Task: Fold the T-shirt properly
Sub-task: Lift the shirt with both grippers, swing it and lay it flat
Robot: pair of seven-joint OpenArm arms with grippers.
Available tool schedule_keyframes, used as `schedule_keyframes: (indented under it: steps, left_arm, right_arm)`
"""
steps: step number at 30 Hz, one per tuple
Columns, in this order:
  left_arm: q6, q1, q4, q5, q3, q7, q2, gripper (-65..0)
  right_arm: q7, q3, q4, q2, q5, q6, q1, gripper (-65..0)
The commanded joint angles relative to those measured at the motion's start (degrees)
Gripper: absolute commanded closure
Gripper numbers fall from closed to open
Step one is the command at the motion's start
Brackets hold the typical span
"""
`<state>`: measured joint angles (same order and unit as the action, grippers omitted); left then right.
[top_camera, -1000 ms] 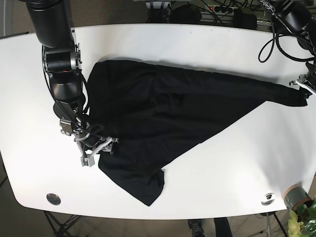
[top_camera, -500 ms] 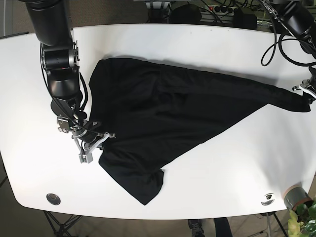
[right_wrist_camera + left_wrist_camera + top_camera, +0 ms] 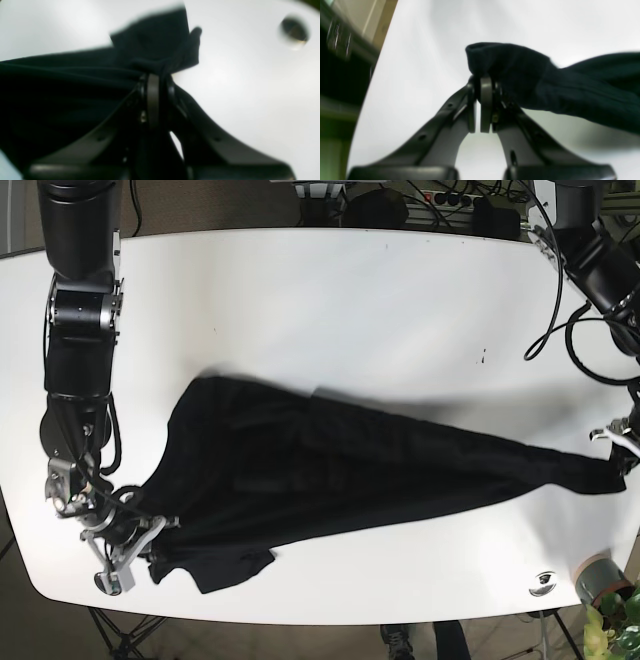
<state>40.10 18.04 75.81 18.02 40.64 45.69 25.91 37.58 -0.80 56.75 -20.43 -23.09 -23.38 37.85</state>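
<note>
Fingers of both grippers, left gripper (image 3: 480, 105) and right gripper (image 3: 156, 100), pinch corners of the black cotton T-shirt (image 3: 330, 470), which since a second ago has been dragged toward six o'clock on the white table (image 3: 330, 290) and stretched out long, apparently being straightened before folding.

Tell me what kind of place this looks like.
Probably a robotics lab or test workspace, not a home. Two black robot arms work a black T-shirt on a bare white table, with power strips and cables bundled behind it and a potted plant at one corner.
</note>
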Motion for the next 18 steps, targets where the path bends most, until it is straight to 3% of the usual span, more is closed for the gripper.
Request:
schedule_keyframes:
  steps: [1, 8, 18]
  left_arm:
    - [-0.10, 6.00, 1.24, 1.36, -3.32, -1.60, 1.65, 0.0]
    - [-0.10, 19.45, 0.89, 1.36, -14.23, -1.87, 4.02, 0.0]
    - [-0.10, 38.00, -4.38, 1.36, -22.05, -1.96, 8.59, 0.0]
  right_arm:
    - [1.85, 0.49, 4.04, -2.30, -0.69, 0.12, 7.21, -1.9]
    - [5.63, 0.31, 4.04, -4.32, -0.69, -0.14, 18.99, -1.9]
    - [10.90, 0.14, 4.04, -6.08, -0.78, -0.32, 35.78, -1.9]
